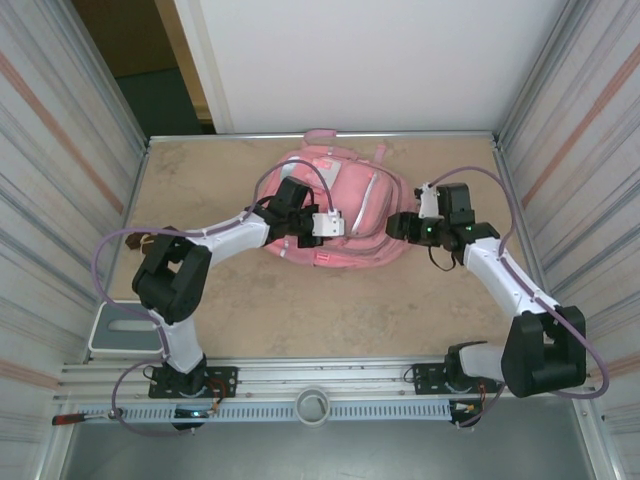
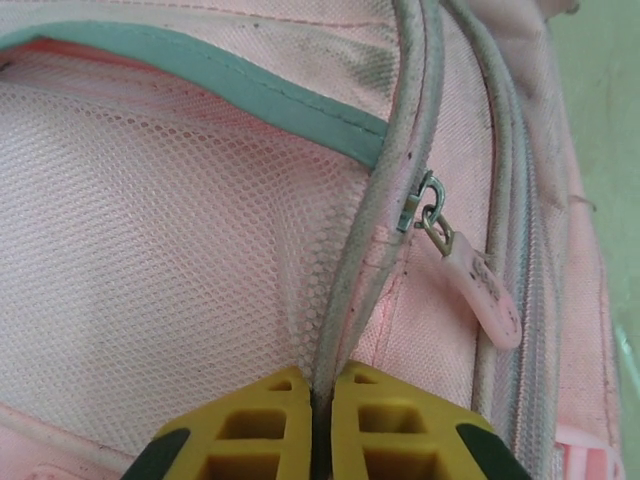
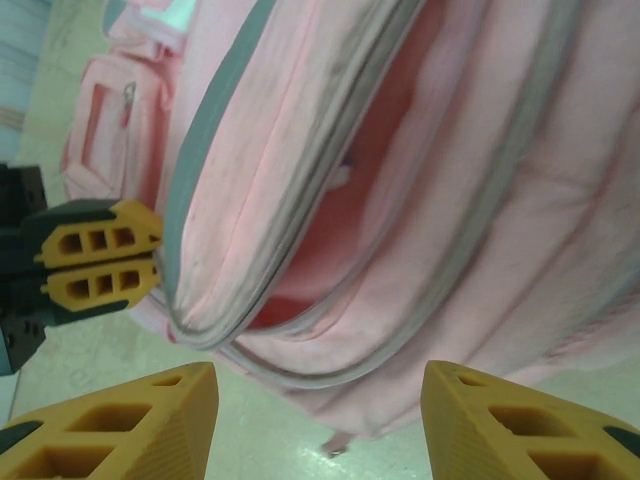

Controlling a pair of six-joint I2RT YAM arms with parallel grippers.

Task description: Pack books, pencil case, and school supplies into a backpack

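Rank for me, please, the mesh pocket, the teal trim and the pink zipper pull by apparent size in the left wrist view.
Largest: mesh pocket.
Next: teal trim.
Smallest, clearly: pink zipper pull.

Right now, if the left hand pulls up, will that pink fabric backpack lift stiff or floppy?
Likely floppy: the left hand pinches only the grey zipper edge, and the pink fabric backpack lies slumped flat, so just that flap probably rises. The pink mesh pocket looks limp too. Rolling seems unlikely.
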